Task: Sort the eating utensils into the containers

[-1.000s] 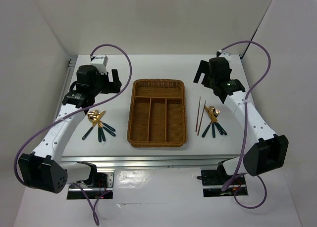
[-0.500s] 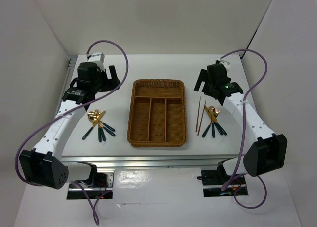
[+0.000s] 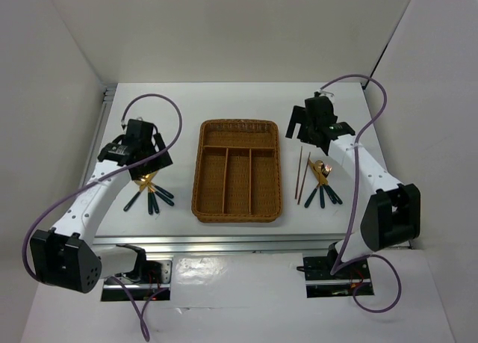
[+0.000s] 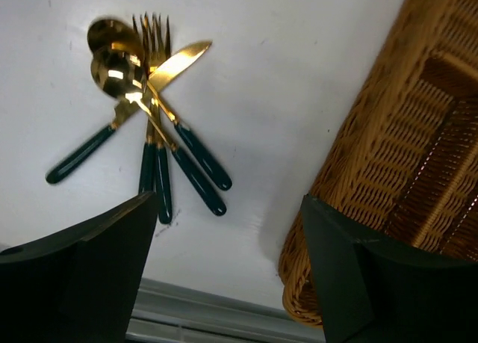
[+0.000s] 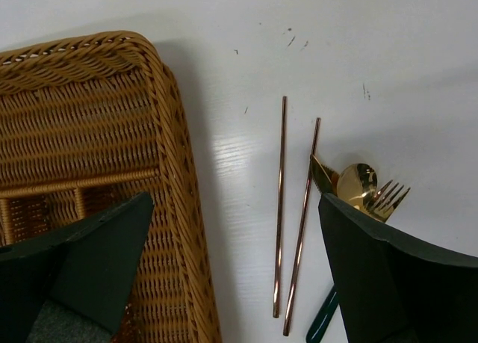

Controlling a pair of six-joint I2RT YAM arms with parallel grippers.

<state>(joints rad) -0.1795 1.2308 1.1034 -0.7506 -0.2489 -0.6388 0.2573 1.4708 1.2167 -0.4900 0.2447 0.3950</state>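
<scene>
Left claw [image 4: 228, 201] lowered over cutlery pile [image 4: 149, 96], wide, empty; right claw [image 5: 235, 201] shifted above chopsticks [image 5: 291, 223], wide, empty. First picks pending.

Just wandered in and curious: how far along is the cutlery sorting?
Done: nothing; the tray looks empty. In hand: nothing; the left gripper, open, hovers by the left pile, the right gripper, open, by the chopsticks. Left: that pile, the right pile and the chopsticks.
</scene>
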